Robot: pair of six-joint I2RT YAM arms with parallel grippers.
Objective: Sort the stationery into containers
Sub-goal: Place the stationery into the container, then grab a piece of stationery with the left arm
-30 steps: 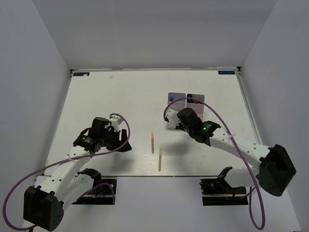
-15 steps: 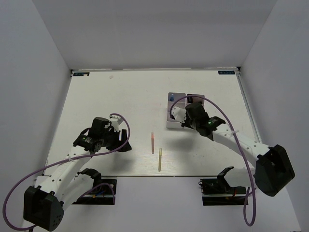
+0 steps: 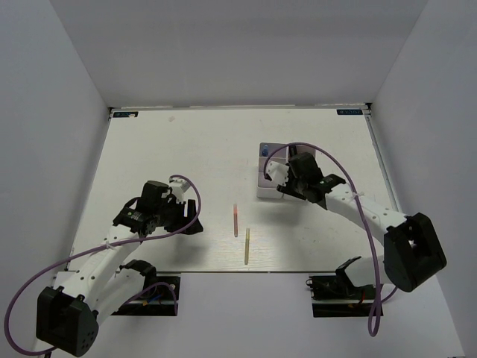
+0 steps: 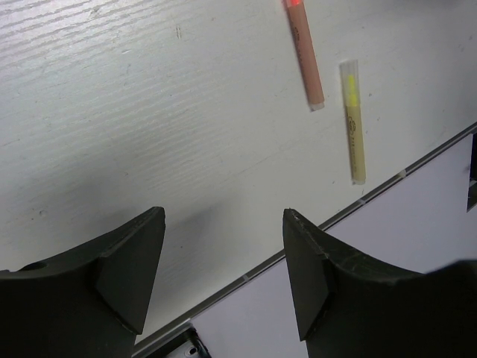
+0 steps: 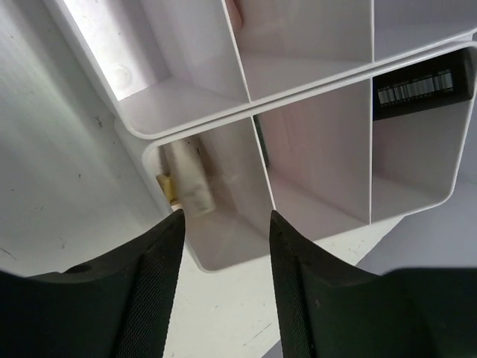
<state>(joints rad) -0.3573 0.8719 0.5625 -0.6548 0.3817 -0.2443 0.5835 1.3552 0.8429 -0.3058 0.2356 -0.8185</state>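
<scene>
The white bins [image 3: 265, 192] stand right of centre; my right gripper [image 3: 274, 177] hangs over them, open and empty. In the right wrist view my right gripper [image 5: 223, 250] is above the near corner bin [image 5: 223, 257], which holds a whitish and tan eraser [image 5: 186, 183]. A blue-capped tube [image 3: 265, 151] lies in a far bin. A black item with a barcode label [image 5: 417, 86] sits in another bin. A pink stick [image 3: 235, 221] [image 4: 304, 56] and a yellow stick [image 3: 247, 246] [image 4: 353, 123] lie on the table. My left gripper [image 3: 192, 222] [image 4: 223, 261] is open and empty, left of the sticks.
The table's front edge [image 4: 313, 242] runs just under the left fingers, close to the yellow stick. White walls enclose the table on three sides. Purple cables loop above both arms.
My right gripper has moved only slightly, over the bins. The left arm and both sticks have not moved.
</scene>
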